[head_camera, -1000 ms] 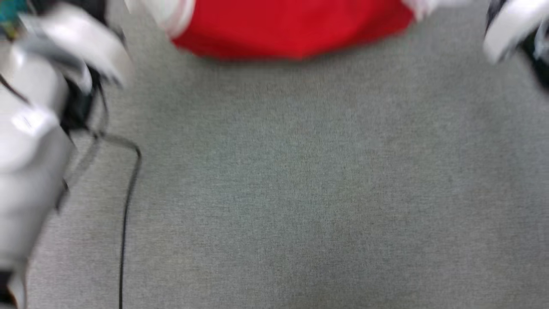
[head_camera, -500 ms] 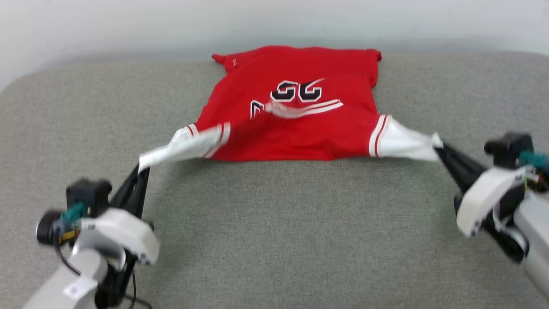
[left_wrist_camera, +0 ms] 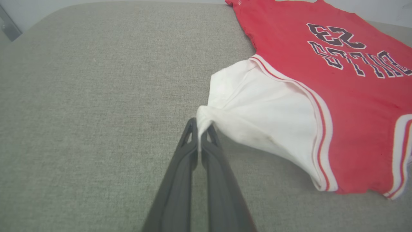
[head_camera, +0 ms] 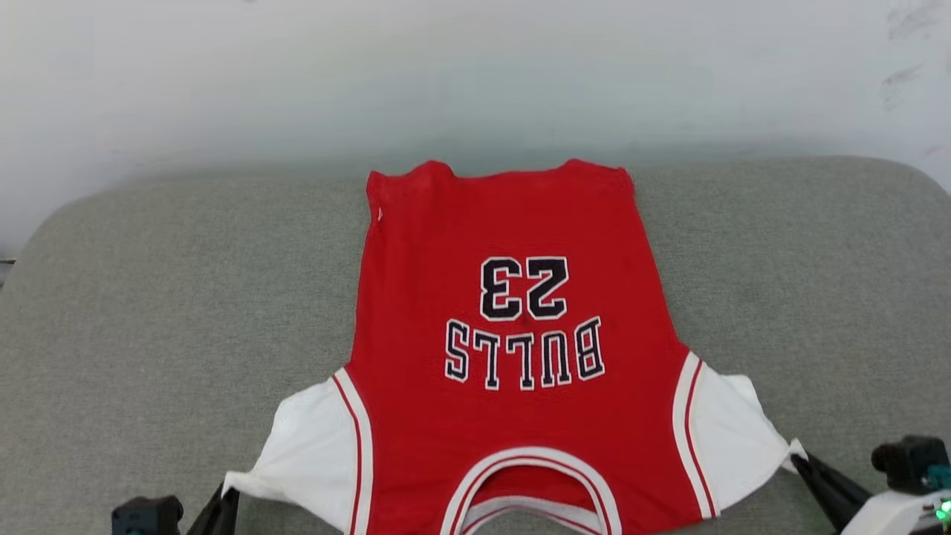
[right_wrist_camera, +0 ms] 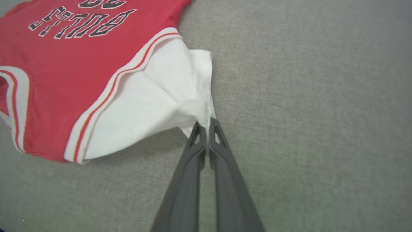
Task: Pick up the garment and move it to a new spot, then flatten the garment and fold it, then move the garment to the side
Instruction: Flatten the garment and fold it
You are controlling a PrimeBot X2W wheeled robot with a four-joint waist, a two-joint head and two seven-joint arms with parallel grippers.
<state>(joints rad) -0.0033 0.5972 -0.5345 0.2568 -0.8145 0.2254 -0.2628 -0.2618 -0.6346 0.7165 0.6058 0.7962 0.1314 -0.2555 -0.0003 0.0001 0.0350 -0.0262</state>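
The garment [head_camera: 513,312], a red T-shirt with white sleeves and dark "BULLS 23" lettering, lies spread flat on the grey cushioned surface [head_camera: 148,312], collar toward me and hem at the far side. My left gripper [left_wrist_camera: 200,125] is shut on the tip of the garment's [left_wrist_camera: 322,80] white left sleeve [left_wrist_camera: 257,106]; it shows low in the head view [head_camera: 226,494]. My right gripper [right_wrist_camera: 206,124] is shut on the tip of the garment's [right_wrist_camera: 64,71] white right sleeve [right_wrist_camera: 154,103], seen also at the lower right of the head view [head_camera: 799,462]. Both sleeves are pulled outward.
The grey surface has rounded far corners and ends at a pale wall [head_camera: 475,74] behind the hem. Bare grey fabric lies to the left [left_wrist_camera: 80,96] and to the right [right_wrist_camera: 322,96] of the shirt.
The head camera has tilted, shifting the whole picture. The shirt, bunched and folded over half a second ago, now lies stretched flat with its lettering fully showing. Both grippers still hold the sleeve tips.
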